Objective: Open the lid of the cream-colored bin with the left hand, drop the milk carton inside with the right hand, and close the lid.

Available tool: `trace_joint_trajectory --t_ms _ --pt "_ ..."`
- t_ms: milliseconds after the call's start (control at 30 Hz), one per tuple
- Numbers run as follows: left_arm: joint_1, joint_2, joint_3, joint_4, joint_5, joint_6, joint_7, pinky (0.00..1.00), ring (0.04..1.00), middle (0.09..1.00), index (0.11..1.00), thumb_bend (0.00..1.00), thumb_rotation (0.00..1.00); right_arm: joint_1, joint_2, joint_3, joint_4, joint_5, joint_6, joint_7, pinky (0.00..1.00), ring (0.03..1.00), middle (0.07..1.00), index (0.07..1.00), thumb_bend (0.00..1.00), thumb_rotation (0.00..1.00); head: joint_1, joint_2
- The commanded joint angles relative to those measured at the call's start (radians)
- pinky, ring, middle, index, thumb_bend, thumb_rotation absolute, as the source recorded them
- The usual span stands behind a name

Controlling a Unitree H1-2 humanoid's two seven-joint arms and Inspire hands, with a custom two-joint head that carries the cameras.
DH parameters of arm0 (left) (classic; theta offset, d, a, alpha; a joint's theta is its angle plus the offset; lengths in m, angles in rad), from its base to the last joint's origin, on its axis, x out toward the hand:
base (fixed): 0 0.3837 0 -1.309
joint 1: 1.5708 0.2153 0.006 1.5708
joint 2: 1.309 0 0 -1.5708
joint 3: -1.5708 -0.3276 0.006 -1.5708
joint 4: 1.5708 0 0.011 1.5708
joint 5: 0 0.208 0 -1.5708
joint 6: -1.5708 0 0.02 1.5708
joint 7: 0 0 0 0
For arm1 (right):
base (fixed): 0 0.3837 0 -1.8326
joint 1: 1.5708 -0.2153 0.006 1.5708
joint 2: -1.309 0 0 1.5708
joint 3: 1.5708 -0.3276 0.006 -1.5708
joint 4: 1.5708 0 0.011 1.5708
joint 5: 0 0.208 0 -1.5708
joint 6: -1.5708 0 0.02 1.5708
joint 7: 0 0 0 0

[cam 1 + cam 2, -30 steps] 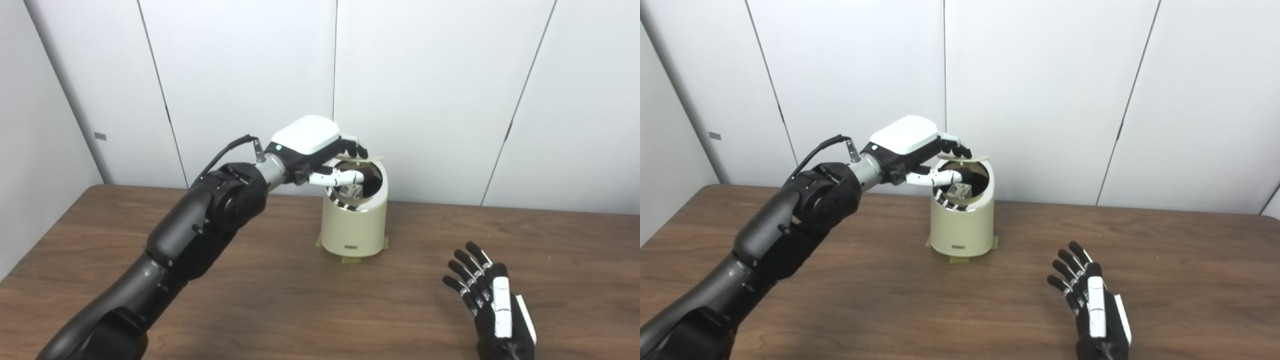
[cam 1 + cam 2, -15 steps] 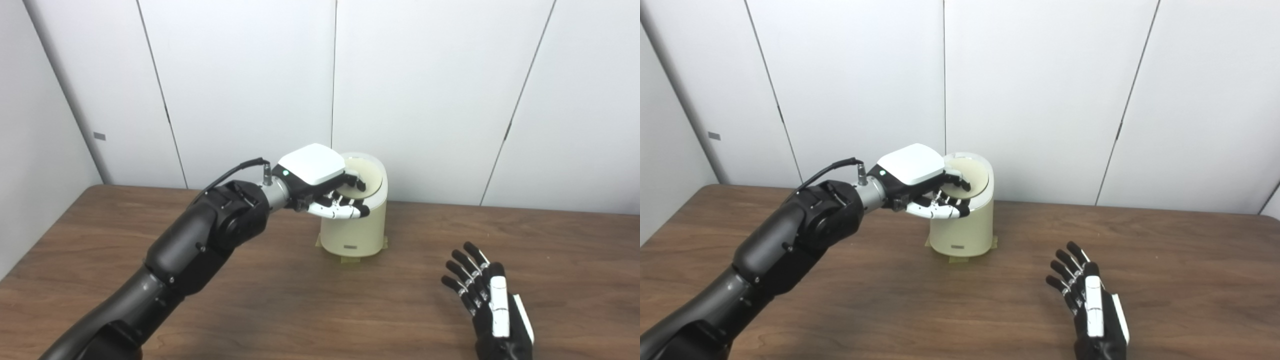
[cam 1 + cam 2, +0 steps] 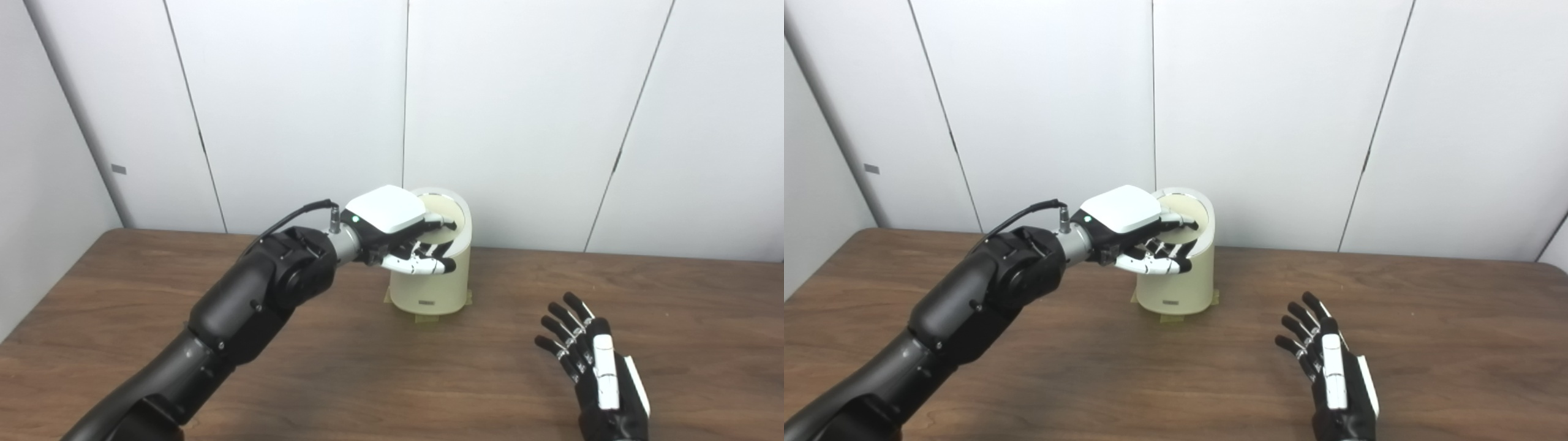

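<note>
- Left eye view: my left hand lay over the near-left rim of the cream-colored cylindrical plastic bin, which stood upright at the far middle of the brown wooden bench, on tape tabs by the white panelled wall.
- The bin's round cream lid lay shut in its rim; my left fingers curled loosely beside it, grasping nothing.
- Right eye view: my right hand rested well apart from the bin at the near right, its black fingers spread and released, empty.
- The lid covered the bin, so I could not tell where the milk carton was.
</note>
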Motion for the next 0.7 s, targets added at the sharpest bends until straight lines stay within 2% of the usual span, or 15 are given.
trace_joint_trajectory --t_ms 0,133,233,300,367,433,467,567,667 --pt "-0.020 0.001 -0.018 0.020 0.017 0.003 -0.041 0.91 0.887 0.858 0.908 0.55 1.00 -0.025 0.005 -0.003 -0.043 0.005 -0.015 -0.001 0.71 0.824 0.840 0.890 0.54 0.91 0.001 0.000" --pt "-0.011 0.003 -0.007 0.000 -0.002 0.009 -0.048 0.91 0.875 0.847 0.908 0.56 1.00 -0.027 0.004 -0.005 -0.048 0.008 -0.005 -0.003 0.71 0.823 0.834 0.877 0.54 0.89 0.003 0.010" --pt "0.001 -0.004 0.036 -0.047 -0.030 0.037 -0.028 0.90 0.878 0.867 0.922 0.56 1.00 -0.028 0.004 -0.008 -0.042 0.016 -0.006 -0.001 0.72 0.825 0.834 0.875 0.53 0.89 0.009 0.004" --pt "0.023 -0.031 0.102 -0.071 -0.080 0.055 0.041 0.85 0.856 0.855 0.898 0.53 1.00 -0.029 0.006 -0.012 -0.040 0.021 -0.007 -0.001 0.72 0.825 0.837 0.880 0.53 0.88 0.010 0.004" --pt "0.051 -0.079 0.193 -0.101 -0.158 0.093 0.092 0.81 0.847 0.847 0.883 0.51 1.00 -0.028 0.004 -0.013 -0.045 0.021 -0.001 -0.003 0.73 0.825 0.841 0.884 0.53 0.88 0.010 0.011" --pt "0.073 -0.121 0.264 -0.127 -0.231 0.120 0.118 0.74 0.814 0.831 0.874 0.49 1.00 -0.026 0.001 -0.014 -0.054 0.018 0.004 -0.005 0.73 0.824 0.838 0.879 0.53 0.88 0.009 0.005" --pt "0.091 -0.158 0.316 -0.154 -0.286 0.157 0.136 0.72 0.804 0.827 0.873 0.48 1.00 -0.024 -0.002 -0.013 -0.058 0.018 0.005 -0.003 0.74 0.824 0.837 0.877 0.53 0.88 0.010 0.004" --pt "0.150 -0.258 0.437 -0.242 -0.412 0.253 0.194 0.84 0.855 0.816 0.868 0.51 1.00 -0.017 -0.010 -0.014 -0.071 0.014 0.013 -0.003 0.73 0.825 0.839 0.875 0.54 0.86 0.023 0.012" --pt "0.185 -0.294 0.480 -0.291 -0.461 0.305 0.213 0.87 0.876 0.832 0.887 0.50 1.00 -0.015 -0.016 -0.019 -0.076 0.023 0.018 -0.001 0.74 0.827 0.843 0.874 0.54 0.86 0.033 0.021"
